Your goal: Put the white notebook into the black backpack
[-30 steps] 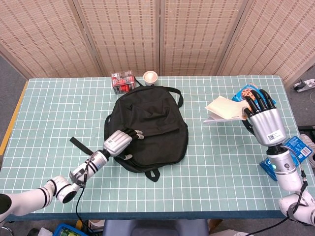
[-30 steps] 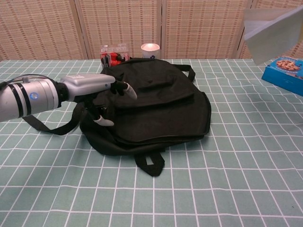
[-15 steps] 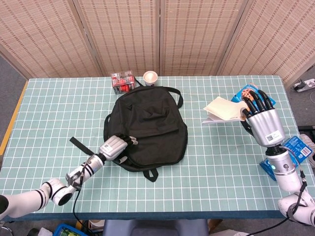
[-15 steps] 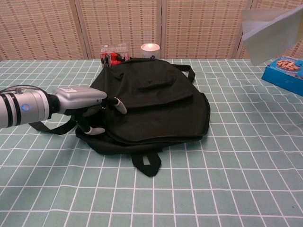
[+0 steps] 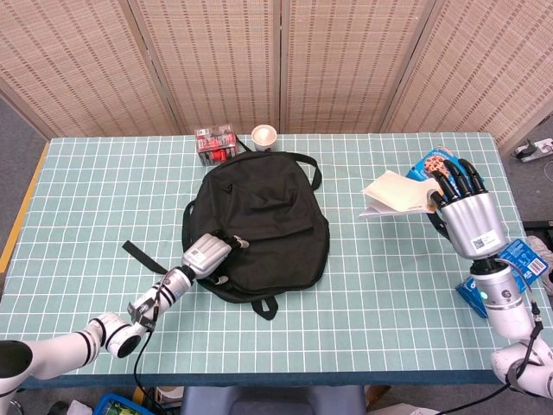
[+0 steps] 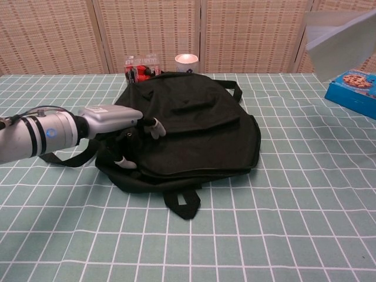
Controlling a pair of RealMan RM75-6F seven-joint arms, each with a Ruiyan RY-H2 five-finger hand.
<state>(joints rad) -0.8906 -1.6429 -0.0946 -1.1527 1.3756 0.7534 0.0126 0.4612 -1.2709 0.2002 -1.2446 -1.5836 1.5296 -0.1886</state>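
Head view shows the right robot hand (image 5: 467, 207) holding the white notebook (image 5: 395, 192) above the bench (image 5: 389, 294), beside the black backpack (image 5: 259, 220). The left robot hand (image 5: 210, 251) pinches the backpack's edge; insertion remains undone.

No legible text or labels on anything in view.
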